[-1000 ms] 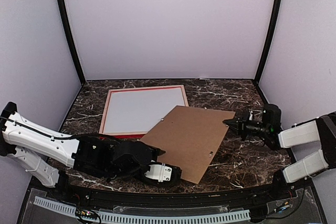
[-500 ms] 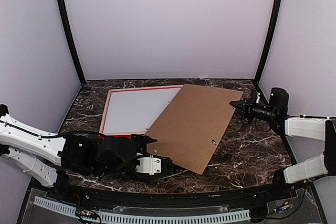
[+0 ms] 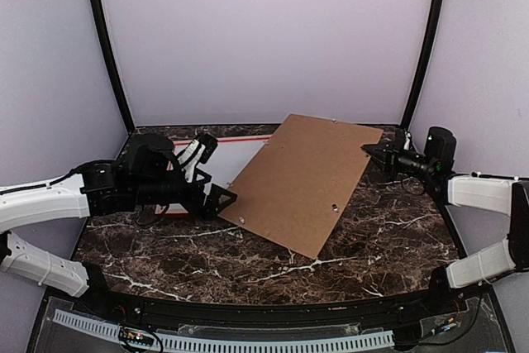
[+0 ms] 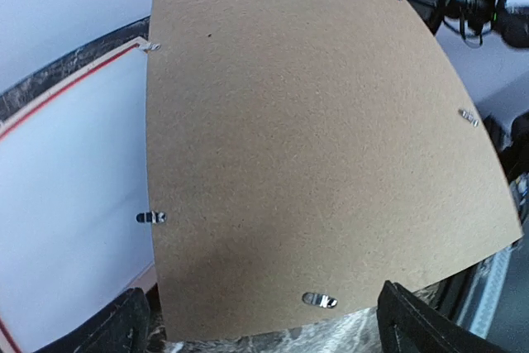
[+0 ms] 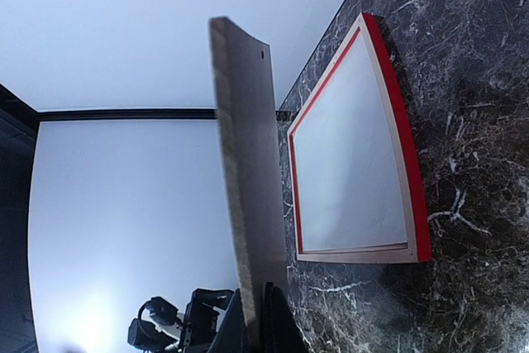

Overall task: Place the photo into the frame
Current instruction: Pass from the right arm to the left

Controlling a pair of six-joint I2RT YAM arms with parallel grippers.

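The frame [image 3: 240, 139], with a pale wood face and red sides, lies flat at the back left of the table; the right wrist view shows the frame [image 5: 407, 163] with a white sheet [image 5: 347, 163] filling it. The photo's printed side is out of view. My right gripper [image 3: 370, 153] is shut on the right corner of the brown backing board [image 3: 302, 179] and holds it tilted off the table, partly over the frame. In its own view that gripper [image 5: 263, 320] pinches the board's edge [image 5: 248, 188]. My left gripper [image 3: 213, 171] stands open at the board's left corner, holding nothing.
Small metal tabs [image 4: 320, 300] stick out along the board's edges [image 4: 314, 138]. Black corner posts [image 3: 107, 47] and pale walls enclose the marble table [image 3: 380, 237]. Both arm bases sit at the near edge.
My left gripper opened and moved from the near edge back to the board's left corner. The right gripper lifted the board and swung it toward the back.
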